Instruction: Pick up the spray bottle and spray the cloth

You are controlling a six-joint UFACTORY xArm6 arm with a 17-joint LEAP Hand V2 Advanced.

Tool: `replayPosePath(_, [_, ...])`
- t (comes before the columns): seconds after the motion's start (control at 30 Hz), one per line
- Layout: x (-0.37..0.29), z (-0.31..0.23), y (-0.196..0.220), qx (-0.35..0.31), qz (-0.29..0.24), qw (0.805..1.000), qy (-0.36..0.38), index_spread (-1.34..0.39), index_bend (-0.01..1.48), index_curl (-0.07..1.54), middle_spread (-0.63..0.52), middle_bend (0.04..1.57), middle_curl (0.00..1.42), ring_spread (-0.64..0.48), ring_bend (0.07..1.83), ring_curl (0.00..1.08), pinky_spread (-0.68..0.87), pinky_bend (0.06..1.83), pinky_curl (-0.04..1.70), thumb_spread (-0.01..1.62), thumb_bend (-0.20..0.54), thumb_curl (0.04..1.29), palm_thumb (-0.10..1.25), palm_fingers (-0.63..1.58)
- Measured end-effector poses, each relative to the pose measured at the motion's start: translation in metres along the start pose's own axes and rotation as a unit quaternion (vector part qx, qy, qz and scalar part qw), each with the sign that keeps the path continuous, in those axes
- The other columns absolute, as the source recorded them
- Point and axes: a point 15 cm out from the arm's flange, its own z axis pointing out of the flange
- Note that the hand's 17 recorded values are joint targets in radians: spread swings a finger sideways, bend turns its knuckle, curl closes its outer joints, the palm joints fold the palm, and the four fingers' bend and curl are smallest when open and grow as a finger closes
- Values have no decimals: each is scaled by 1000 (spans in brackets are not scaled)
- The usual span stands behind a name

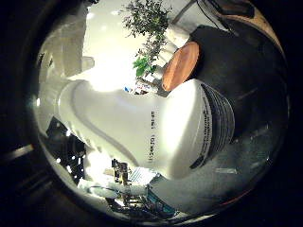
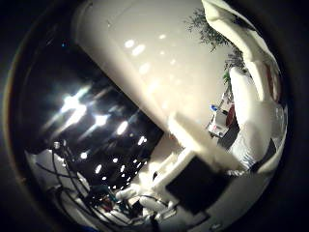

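Little finger side view: the white bottle [image 1: 156, 132] fills most of the picture, so it is right up against the palm. Its long body runs across the view, from a narrow neck at one end to a wide base with a dark label band at the other. White parts of the hand [image 1: 64, 47] lie close along the neck end. Past the bottle there is a dark table [image 1: 246, 71] with a round wooden disc [image 1: 182, 66] on it, and a green plant [image 1: 147, 28] behind. The bottle looks lifted off the table, not standing on it. I cannot see the cloth here.

Thumb side view: the bottle's smooth white side shows only at the right of the picture, roughly upright. White fingers [image 2: 251, 96] curl round it on one side, so the hand is closed on the bottle and holds it. No cloth shows here either.

My guess: the bottle is already in the hand. The next move needs the neck end turned toward the cloth, and I cannot tell which way the cloth lies from here.
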Motion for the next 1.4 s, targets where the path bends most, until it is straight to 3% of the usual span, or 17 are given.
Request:
replayPosePath(0.17, [6,-19,5,-1,3,1000,16,-290,447,813,-107,876,694,-117,1139,586,-70,639,791,1158,-20,414,733,32])
replayPosePath(0.3, [7,-35,0,-4,-7,999,32,-244,415,705,-41,688,596,-40,928,500,186,539,679,1154,-20,414,717,3])
replayPosePath(0.43, [8,-42,1,-2,-4,999,37,-229,368,619,3,552,519,19,768,431,308,480,582,1151,-19,413,710,32])
replayPosePath(0.93, [10,-70,1,14,-5,998,55,-209,177,449,75,267,388,120,448,303,366,311,384,1156,-18,401,701,137])
replayPosePath(1.4, [28,-76,-17,51,16,995,80,-183,153,297,154,207,358,172,341,270,372,328,340,1156,-18,394,684,66])
